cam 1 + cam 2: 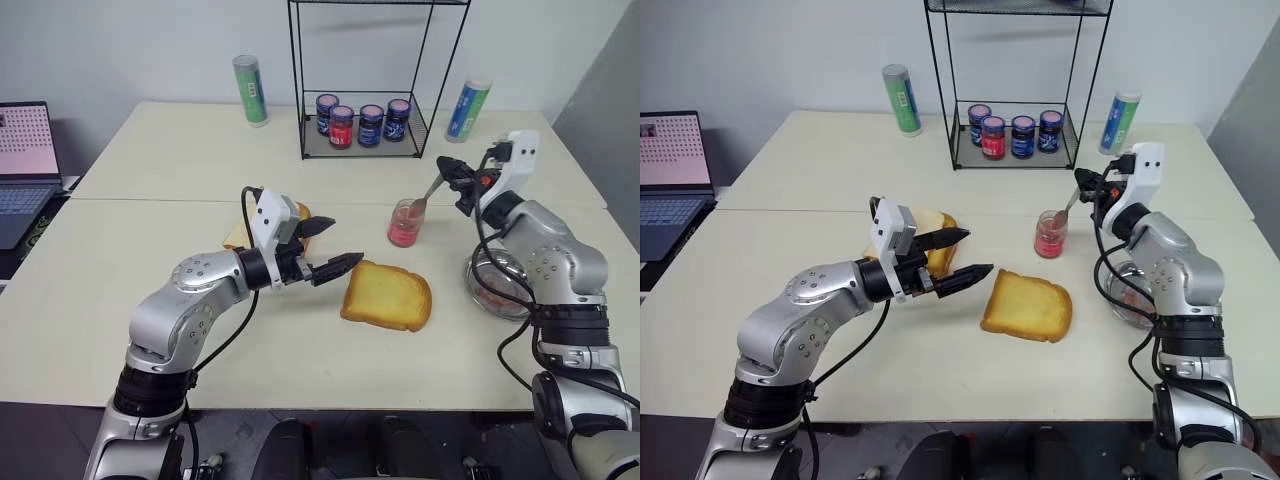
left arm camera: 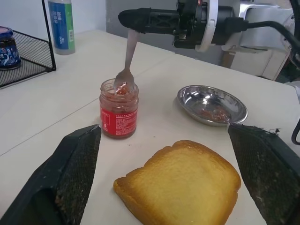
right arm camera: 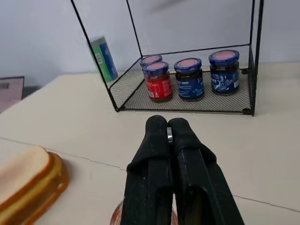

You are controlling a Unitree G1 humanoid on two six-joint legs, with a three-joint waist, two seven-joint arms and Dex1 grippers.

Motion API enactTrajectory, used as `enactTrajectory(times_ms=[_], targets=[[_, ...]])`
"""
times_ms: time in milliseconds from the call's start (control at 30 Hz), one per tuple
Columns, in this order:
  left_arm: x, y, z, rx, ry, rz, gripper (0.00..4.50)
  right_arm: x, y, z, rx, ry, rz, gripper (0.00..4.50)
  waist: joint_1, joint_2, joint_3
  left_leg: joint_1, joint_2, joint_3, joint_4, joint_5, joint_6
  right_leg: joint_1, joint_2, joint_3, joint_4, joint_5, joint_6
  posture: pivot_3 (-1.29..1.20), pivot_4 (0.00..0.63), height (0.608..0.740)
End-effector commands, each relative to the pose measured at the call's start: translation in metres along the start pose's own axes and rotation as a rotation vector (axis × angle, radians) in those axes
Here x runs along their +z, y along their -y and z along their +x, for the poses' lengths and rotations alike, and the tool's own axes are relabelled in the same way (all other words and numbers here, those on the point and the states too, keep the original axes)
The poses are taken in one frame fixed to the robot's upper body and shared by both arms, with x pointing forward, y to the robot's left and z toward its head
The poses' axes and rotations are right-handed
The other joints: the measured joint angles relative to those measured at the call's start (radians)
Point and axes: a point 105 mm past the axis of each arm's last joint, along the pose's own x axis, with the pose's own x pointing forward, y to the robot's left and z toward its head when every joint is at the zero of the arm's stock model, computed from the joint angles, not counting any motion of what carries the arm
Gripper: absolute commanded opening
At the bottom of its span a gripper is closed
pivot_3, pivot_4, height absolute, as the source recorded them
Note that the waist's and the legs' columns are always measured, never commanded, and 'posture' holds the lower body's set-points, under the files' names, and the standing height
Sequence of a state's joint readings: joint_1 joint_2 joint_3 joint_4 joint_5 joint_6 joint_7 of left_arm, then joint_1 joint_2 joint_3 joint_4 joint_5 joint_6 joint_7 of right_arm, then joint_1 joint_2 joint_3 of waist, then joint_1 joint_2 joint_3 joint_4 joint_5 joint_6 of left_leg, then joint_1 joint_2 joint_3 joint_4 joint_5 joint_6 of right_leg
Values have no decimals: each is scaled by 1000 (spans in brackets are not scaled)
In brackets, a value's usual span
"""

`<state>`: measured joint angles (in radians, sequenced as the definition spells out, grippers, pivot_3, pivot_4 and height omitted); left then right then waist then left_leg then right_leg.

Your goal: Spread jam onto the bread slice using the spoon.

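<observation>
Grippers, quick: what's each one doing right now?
Left gripper: open, empty, beside the bread slice.
Right gripper: shut on the spoon, bowl at the mouth of the jam jar.

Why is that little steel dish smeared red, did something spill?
No spill on the table. The round steel dish carries reddish jam smears inside, which looks messy. Otherwise it looks orderly: the open jam jar stands upright, the spoon dips into it, and the bread slice lies flat, still bare.

Bread slice (image 1: 387,296) left of dish (image 1: 497,284) (jam (image 1: 405,224) behind).
</observation>
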<state>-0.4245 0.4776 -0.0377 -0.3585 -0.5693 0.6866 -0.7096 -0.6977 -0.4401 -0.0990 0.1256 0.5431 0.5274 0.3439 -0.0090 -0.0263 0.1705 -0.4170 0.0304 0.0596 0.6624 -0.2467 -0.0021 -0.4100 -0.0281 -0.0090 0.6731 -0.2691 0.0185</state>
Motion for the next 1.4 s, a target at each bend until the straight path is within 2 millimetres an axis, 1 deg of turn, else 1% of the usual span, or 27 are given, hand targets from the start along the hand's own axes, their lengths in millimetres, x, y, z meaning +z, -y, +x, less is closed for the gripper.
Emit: enactTrajectory(times_ms=[33,167,300,433,500,567,733,833,1000,1100,1267,1400], targets=[[11,7,0,-13,33,49,4500,11,-12,6,47,46,-147,88,0,0,0,0,0,0,0,0,0,0,0,0,0,0,0,0,150,740],[11,6,-1,-8,31,52,4500,-5,-21,12,86,3,-278,88,0,0,0,0,0,0,0,0,0,0,0,0,0,0,0,0,150,740],[10,8,-1,-7,27,57,4500,-20,-27,16,116,-34,-358,88,0,0,0,0,0,0,0,0,0,0,0,0,0,0,0,0,150,740],[11,7,-1,1,28,61,4500,-34,-28,20,116,-77,-355,88,0,0,0,0,0,0,0,0,0,0,0,0,0,0,0,0,150,740],[11,6,-1,6,28,62,4500,-38,-27,22,110,-95,-314,88,0,0,0,0,0,0,0,0,0,0,0,0,0,0,0,0,150,740],[11,6,-1,9,27,64,4500,-39,-28,23,98,-91,-234,88,0,0,0,1,0,0,0,0,0,0,-1,0,1,0,0,0,150,740],[13,5,0,14,34,66,4500,-31,-26,27,47,-68,2,88,0,0,0,1,0,0,1,0,0,0,-2,0,2,0,0,0,150,740],[14,5,1,12,36,69,4500,-24,-19,28,3,-51,132,88,0,0,0,1,0,0,1,0,0,0,-3,-1,2,0,0,0,150,740],[16,4,3,8,45,78,4500,-18,-5,25,-69,-41,332,88,-4,0,0,1,0,0,0,0,0,0,-3,-1,3,0,-1,0,150,740],[17,4,4,6,46,78,4500,-14,0,23,-88,-29,403,88,-4,0,0,1,0,0,0,0,0,0,-3,-1,3,0,-1,0,150,740],[16,4,7,-2,50,77,4500,-12,3,20,-97,-26,468,88,-8,0,0,1,0,0,0,0,0,0,-3,-1,3,0,-1,0,150,740],[16,5,7,-13,52,79,4500,-2,6,17,-107,11,550,88,-9,0,0,1,0,0,0,0,0,0,-3,0,3,0,-1,0,150,740]])
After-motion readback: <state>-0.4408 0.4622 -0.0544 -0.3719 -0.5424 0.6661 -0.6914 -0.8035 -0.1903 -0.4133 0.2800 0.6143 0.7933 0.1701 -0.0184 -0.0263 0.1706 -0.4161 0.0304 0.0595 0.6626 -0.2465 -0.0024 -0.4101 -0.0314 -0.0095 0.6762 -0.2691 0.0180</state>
